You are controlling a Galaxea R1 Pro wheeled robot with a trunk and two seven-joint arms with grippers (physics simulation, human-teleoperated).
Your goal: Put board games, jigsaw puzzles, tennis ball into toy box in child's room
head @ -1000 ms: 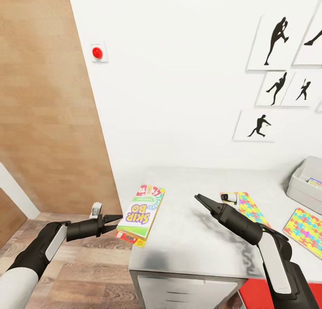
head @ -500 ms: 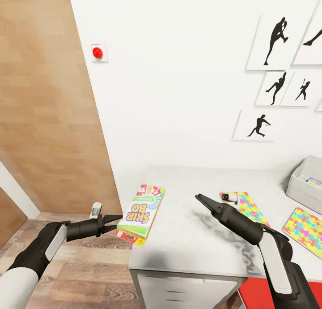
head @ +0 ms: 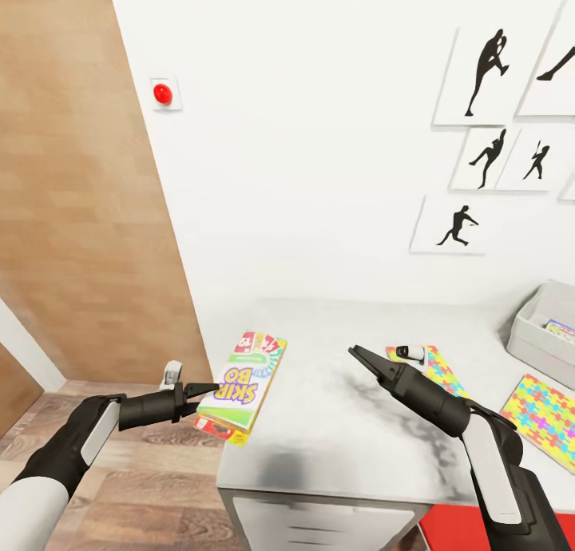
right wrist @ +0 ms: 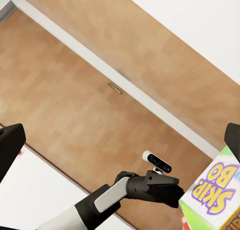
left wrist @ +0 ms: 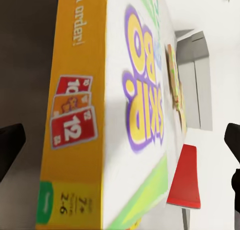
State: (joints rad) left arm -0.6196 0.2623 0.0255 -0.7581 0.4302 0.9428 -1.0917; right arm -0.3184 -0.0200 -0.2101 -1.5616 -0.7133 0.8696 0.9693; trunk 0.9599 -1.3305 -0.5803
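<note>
A board game point(head: 241, 382), a white and yellow "Skip-Bo" box, lies on the table point(head: 335, 439) and overhangs its left edge. My left gripper point(head: 208, 391) is open, with the box's point(left wrist: 125, 105) overhanging edge between its fingers. My right gripper point(head: 355, 351) hangs open above the table's middle, holding nothing. One jigsaw puzzle point(head: 438, 365) lies behind the right arm, another point(head: 545, 418) at the right edge. The toy box point(head: 537, 327) stands at the far right with a printed box inside. The tennis ball is out of view.
A wood-panelled door surface point(head: 80, 216) and plank floor point(head: 144, 487) lie to the left of the table. On the white wall are a red button point(head: 163, 94) and black silhouette pictures point(head: 479, 136). White drawers point(head: 319, 527) sit under the tabletop.
The whole view has shifted slightly, so the table and its things sit further left in the picture. The game box's edge now reaches deeper between my left fingers. Both arms keep their pose.
</note>
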